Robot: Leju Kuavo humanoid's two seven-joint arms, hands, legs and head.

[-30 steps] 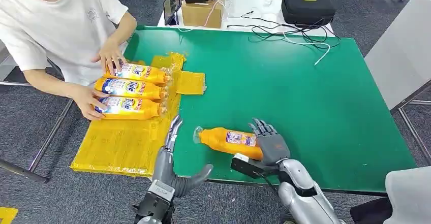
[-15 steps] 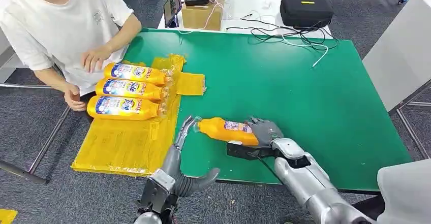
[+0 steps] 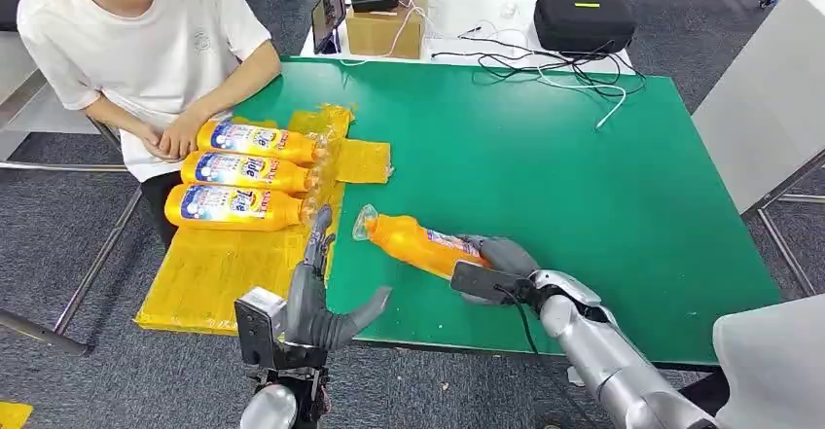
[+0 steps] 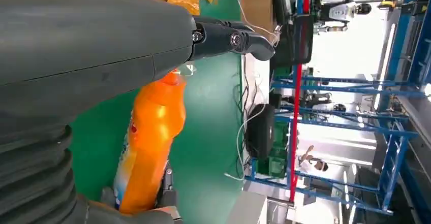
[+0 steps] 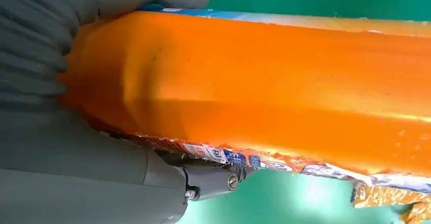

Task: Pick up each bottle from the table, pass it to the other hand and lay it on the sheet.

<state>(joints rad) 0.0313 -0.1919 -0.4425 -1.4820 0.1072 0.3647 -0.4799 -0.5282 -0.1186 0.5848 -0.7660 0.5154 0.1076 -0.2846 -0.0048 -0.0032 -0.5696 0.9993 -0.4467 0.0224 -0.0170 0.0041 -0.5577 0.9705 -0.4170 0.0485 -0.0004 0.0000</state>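
Observation:
My right hand (image 3: 498, 257) grips the base end of an orange bottle (image 3: 413, 241) and holds it tilted on the green table (image 3: 545, 166), clear cap toward the sheet. The right wrist view has the orange bottle (image 5: 264, 87) wrapped by my right hand (image 5: 66, 107). My left hand (image 3: 316, 288) is open at the table's front edge, fingers pointing up just left of the cap, thumb spread below the bottle, not touching it. The left wrist view looks past my left hand (image 4: 101, 56) at the orange bottle (image 4: 150, 137). Three more bottles (image 3: 243, 171) lie side by side on the yellow sheet (image 3: 219, 273).
A person in a white shirt (image 3: 146, 45) sits at the table's left side, hands together near the far bottle. A cardboard box (image 3: 381, 25), a black case (image 3: 584, 18) and loose cables (image 3: 545, 64) lie beyond the table's far edge.
My right hand has closed on the bottle and moved it left toward my left hand. My left hand has shifted left. The person drew both hands back from the bottles.

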